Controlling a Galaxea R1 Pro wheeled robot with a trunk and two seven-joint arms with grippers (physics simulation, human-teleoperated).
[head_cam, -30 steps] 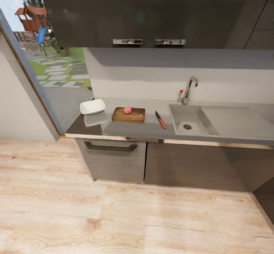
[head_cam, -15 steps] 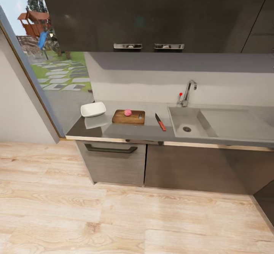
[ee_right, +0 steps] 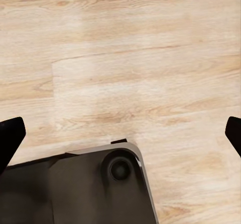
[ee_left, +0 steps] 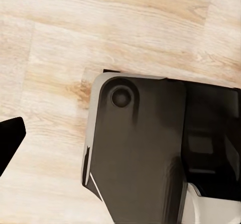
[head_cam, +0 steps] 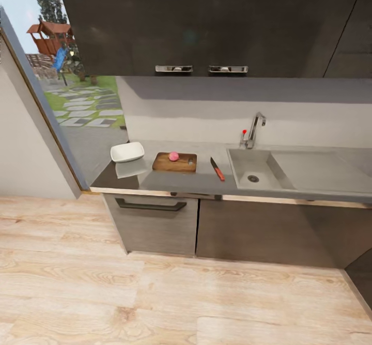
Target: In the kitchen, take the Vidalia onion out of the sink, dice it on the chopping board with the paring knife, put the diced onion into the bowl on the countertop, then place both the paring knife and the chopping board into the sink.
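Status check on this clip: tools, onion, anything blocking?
Right tool open over the wood floor; left tool state unclear. Vidalia onion sits on the chopping board, paring knife beside it, sink holds nothing. Nothing in the way.

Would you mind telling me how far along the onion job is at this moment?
Done: the small pinkish-red onion is out of the grey steel sink and sits whole on the brown wooden chopping board. In hand: nothing. Left: dicing with the red-handled paring knife, filling the white squarish bowl, sinking knife and board.

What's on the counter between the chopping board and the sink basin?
In the head view, only the paring knife lies between the chopping board and the sink, flat on the countertop, touching neither.
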